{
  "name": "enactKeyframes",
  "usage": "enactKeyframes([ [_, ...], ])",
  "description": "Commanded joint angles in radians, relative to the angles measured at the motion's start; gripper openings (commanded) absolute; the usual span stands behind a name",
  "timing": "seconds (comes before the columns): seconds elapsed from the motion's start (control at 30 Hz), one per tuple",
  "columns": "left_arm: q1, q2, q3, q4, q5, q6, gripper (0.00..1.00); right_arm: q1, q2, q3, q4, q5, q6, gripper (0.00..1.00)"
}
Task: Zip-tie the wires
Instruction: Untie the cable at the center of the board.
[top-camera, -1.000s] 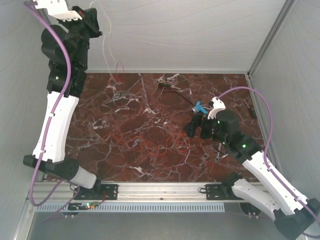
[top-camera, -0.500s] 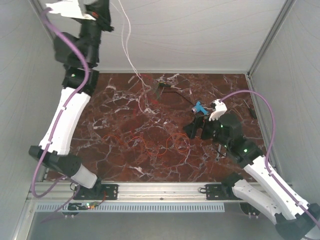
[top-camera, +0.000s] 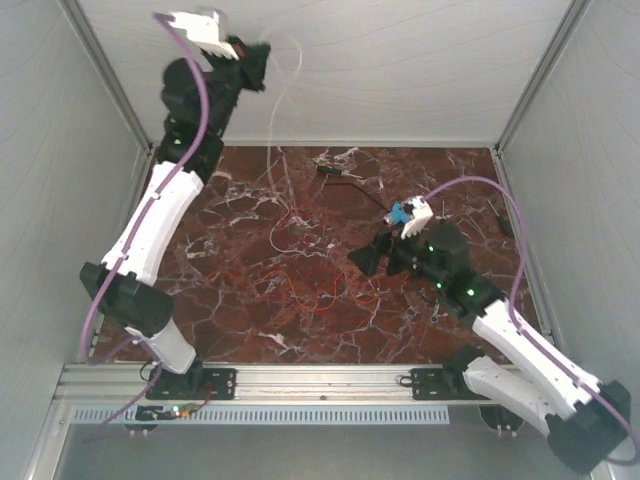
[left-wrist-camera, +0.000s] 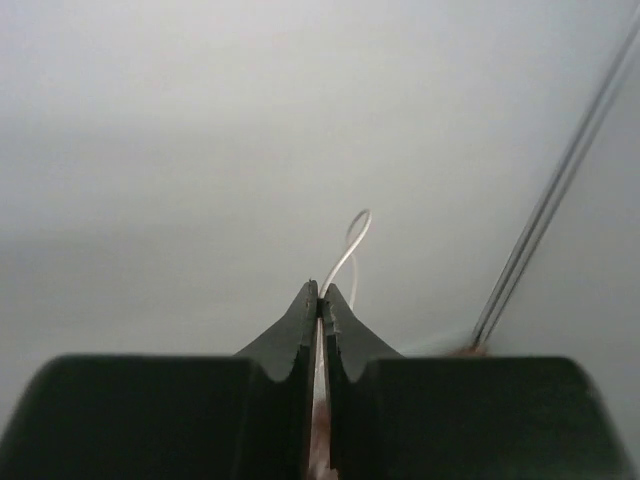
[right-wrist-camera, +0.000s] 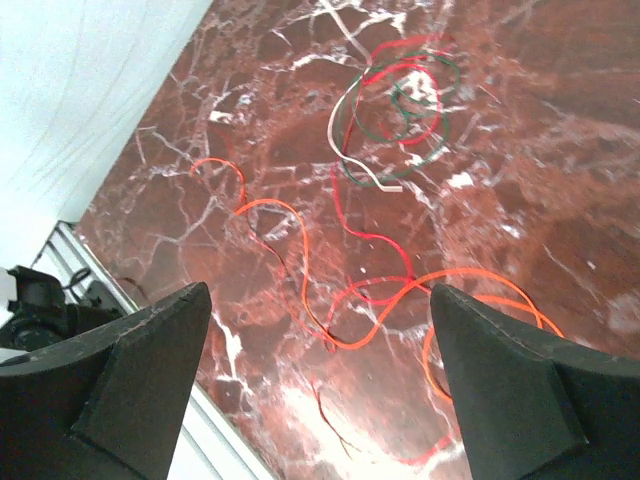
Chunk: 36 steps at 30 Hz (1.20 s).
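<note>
Marble (right-wrist-camera: 560, 180) bears wires (right-wrist-camera: 332, 130) under spread right fingers (right-wrist-camera: 130, 380); left fingers (left-wrist-camera: 290, 340) pinch a white strand (left-wrist-camera: 345, 260).

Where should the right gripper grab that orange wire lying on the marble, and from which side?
Take the orange wire on its lone snaking stretch, clear of the tangled coil. It lies flat on the marble, so the open right gripper should probably descend from above, straddling it.

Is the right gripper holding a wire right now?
No: the right gripper has its fingers wide apart, with the wires lying loose on the table below it.
</note>
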Motion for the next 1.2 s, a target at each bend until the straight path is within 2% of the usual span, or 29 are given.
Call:
enactKeyframes([
  [0.0, -0.006, -0.075, 0.169, 0.179, 0.088, -0.09, 0.0, 0.024, 0.154, 0.082, 0.256, -0.071, 0.03, 0.88],
  [0.17, -0.007, -0.107, 0.17, 0.273, 0.089, -0.12, 0.0, 0.061, 0.321, 0.183, 0.31, -0.047, 0.007, 0.88],
  [0.37, -0.009, -0.174, 0.038, 0.473, 0.065, -0.135, 0.0, 0.084, 0.492, 0.214, 0.4, -0.061, 0.016, 0.87],
  [0.47, -0.014, -0.202, -0.027, 0.548, 0.051, -0.102, 0.0, 0.1, 0.583, 0.23, 0.425, -0.063, 0.018, 0.83],
  [0.63, -0.014, -0.195, -0.001, 0.52, 0.061, -0.098, 0.0, 0.129, 0.775, 0.306, 0.459, -0.077, 0.035, 0.7],
  [0.93, -0.014, -0.19, 0.014, 0.51, 0.075, -0.096, 0.0, 0.157, 1.146, 0.561, 0.465, -0.064, 0.06, 0.52],
  [1.17, -0.014, -0.193, 0.086, 0.488, 0.1, -0.135, 0.0, 0.119, 1.393, 0.808, 0.365, -0.022, 0.059, 0.46],
])
